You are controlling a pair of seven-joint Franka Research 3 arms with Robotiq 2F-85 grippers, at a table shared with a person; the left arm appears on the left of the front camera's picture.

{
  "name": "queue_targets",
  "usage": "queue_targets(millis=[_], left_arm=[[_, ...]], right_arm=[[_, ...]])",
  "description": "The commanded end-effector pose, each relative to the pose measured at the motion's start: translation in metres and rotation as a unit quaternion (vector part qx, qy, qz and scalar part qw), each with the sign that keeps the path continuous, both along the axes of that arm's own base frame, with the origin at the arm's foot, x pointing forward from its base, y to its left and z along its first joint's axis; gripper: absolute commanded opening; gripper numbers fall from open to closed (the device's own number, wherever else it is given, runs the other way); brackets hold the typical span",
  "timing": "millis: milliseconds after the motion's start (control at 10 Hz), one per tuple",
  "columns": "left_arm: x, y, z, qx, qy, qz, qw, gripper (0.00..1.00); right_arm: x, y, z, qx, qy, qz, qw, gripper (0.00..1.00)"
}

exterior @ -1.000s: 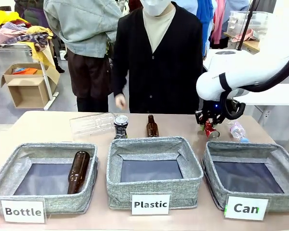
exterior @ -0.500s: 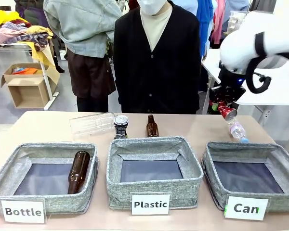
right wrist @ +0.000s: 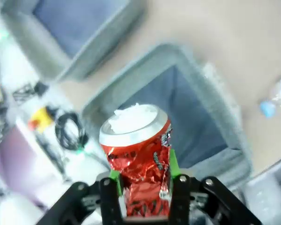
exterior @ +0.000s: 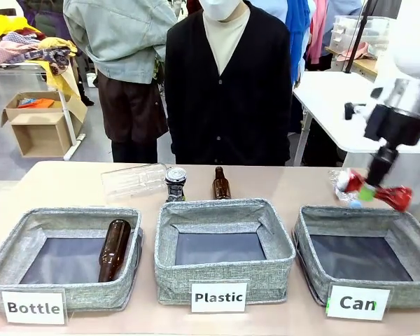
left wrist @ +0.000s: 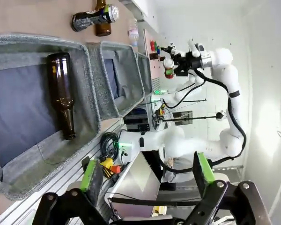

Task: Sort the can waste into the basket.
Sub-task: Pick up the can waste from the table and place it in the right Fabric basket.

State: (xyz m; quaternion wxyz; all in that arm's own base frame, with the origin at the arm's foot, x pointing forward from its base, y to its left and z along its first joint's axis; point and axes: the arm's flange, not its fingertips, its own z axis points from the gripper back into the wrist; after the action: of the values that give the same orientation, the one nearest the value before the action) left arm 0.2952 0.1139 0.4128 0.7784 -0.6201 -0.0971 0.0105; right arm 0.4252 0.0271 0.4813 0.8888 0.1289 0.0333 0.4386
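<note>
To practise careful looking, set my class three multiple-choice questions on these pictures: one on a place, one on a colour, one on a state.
1. Which word marks the bin holding a brown bottle? A. Bottle B. Plastic C. Can
2. What colour is the crushed can in the right gripper? A. black B. red C. green
3. How is the left gripper? A. open B. shut on a bottle C. shut on a can

Answers: 1 A, its card reads Bottle. 2 B, the can is shiny red with a silver end. 3 A, its fingers stand apart with nothing between them.
</note>
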Motion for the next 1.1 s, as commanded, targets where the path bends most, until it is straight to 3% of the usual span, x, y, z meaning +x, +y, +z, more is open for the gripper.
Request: queue_targets(millis=[0,200,400,800,900,1000], left_arm=[[-0.014,0.001,0.021,-0.013,-0.015,-0.008,1.000,1.00],[-0.014,0.001,0.021,-0.013,-0.015,-0.008,1.000,1.00],[-0.014,0.001,0.021,-0.013,-0.015,-0.008,1.000,1.00],[-0.014,0.001,0.021,-0.013,-0.015,-0.008,1.000,1.00],[-0.014,0.001,0.021,-0.013,-0.015,-0.008,1.000,1.00],[-0.014,0.001,0.021,-0.013,-0.015,-0.008,1.000,1.00]], right_arm=[[-0.018,-0.013,-0.017,-0.019,0.021,0.161,0.986,0.00],[-0.026,-0.014,-0.039,-0.050,-0.031,0.226,0.972,0.00],[-0.023,-0.017,-0.049,-0.040,-0.051,0.272,0.960,0.00],[-0.019,-0.016,-0.055,-0.033,-0.059,0.280,0.957,0.00],[-0.017,-0.014,-0.056,-0.040,-0.062,0.278,0.958,0.46],[-0.015,-0.013,-0.058,-0.045,-0.062,0.278,0.957,1.00]])
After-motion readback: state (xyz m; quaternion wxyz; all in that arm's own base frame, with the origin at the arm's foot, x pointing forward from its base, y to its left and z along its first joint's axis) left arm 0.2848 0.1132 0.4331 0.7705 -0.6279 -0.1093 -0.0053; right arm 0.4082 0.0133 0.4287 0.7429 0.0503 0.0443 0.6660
